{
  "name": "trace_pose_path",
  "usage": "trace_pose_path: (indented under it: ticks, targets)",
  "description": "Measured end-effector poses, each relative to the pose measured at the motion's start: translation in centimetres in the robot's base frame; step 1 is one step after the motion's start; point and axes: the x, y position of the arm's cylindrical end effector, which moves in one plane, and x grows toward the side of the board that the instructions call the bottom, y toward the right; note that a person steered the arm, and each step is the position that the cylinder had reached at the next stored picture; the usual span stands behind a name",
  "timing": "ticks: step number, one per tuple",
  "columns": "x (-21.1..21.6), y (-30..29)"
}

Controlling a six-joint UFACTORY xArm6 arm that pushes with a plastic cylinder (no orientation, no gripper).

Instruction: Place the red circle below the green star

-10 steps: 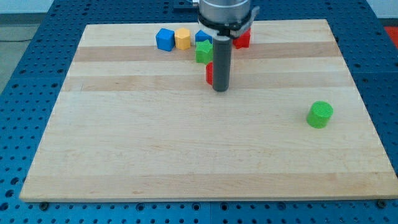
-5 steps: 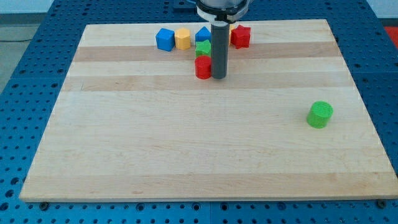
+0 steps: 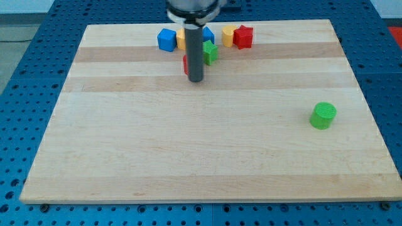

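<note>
Red circle (image 3: 186, 63) sat just left of my tip (image 3: 196, 80), mostly hidden behind rod (bare, holding nothing); green star (image 3: 210, 53) up-right, close.

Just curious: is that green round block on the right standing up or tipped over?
Upright. The green cylinder shows its flat round top facing up, alone on the board.

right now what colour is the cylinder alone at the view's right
Green, clearest in the camera view.
</note>
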Motion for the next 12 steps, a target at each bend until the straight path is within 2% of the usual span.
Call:
trace_pose_path:
  ticks: [2, 4, 12]
  targets:
    - [-0.4, -6.0]
    - [-3.4, -4.5]
    - [-1.5, -1.4]
